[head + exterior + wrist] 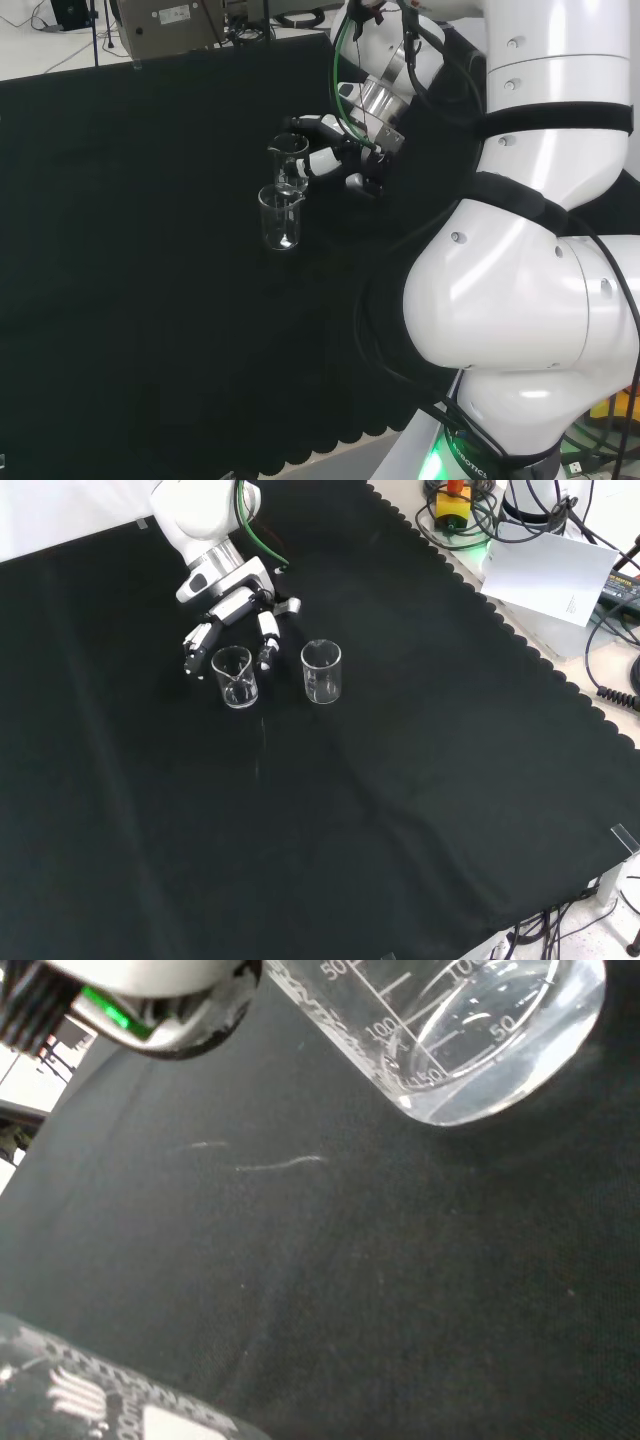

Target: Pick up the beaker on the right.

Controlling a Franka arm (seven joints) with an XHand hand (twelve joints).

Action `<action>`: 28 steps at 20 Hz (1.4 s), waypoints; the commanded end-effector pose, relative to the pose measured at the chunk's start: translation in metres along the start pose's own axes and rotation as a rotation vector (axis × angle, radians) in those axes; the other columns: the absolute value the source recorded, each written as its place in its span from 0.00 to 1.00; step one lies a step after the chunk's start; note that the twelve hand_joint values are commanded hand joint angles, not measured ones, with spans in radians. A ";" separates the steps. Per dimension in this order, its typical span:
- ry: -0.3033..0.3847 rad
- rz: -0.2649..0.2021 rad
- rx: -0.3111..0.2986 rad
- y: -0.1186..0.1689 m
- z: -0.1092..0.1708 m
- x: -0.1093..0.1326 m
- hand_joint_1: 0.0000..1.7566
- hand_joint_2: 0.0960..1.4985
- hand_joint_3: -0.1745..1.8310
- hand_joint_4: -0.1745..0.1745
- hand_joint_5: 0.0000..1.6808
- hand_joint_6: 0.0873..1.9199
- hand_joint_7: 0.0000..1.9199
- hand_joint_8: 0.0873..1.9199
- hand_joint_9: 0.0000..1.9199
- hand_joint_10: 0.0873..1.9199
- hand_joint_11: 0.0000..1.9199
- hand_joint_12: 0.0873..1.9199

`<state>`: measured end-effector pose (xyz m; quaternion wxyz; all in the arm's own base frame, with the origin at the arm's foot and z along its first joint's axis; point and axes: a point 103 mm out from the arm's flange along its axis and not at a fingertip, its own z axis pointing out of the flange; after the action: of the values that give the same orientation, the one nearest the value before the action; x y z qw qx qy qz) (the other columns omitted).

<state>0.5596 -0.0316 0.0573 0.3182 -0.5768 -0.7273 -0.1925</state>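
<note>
Two clear glass beakers stand upright on the black cloth. In the front view one is on the left [235,676] and the other on the right [322,670]. The hand [236,610] reaches down from the top of that view to the left beaker, with one finger [194,646] on its left side and another finger [267,646] in the gap between the beakers. In the head view the hand [338,152] is beside the farther beaker [289,162]; the nearer beaker [281,217] stands apart from it. Fingers look relaxed, not closed on the glass. The wrist view has one graduated beaker [470,1040] and the edge of another [100,1400].
The black cloth [380,810] spreads wide around the beakers. Its scalloped edge [520,645] runs along the right of the front view, with cables and paper beyond. The arm's big white links [530,250] stand at the head view's right.
</note>
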 end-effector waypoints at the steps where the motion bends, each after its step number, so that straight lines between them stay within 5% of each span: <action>1: 0.045 -0.010 -0.035 0.003 0.006 0.000 0.54 0.30 0.39 0.42 0.31 0.00 0.19 0.38 0.29 0.29 0.08 0.69; 5: 0.068 -0.021 -0.036 0.006 0.008 0.000 0.55 0.30 0.39 0.42 0.31 0.02 0.20 0.39 0.30 0.28 0.08 0.69; 10: 0.095 -0.028 -0.032 0.009 0.012 -0.001 0.55 0.30 0.40 0.42 0.22 0.21 0.19 0.40 0.30 0.28 0.08 0.69; 22: 0.141 -0.013 -0.048 0.014 0.017 -0.003 0.55 0.30 0.41 0.42 0.21 0.36 0.19 0.40 0.31 0.29 0.14 0.67; 28: 0.107 0.023 -0.093 0.015 0.013 -0.002 0.60 0.45 0.37 0.46 0.49 0.47 0.34 0.37 0.43 0.26 0.28 0.63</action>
<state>0.5697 -0.0196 0.0418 0.3495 -0.5693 -0.6991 -0.2549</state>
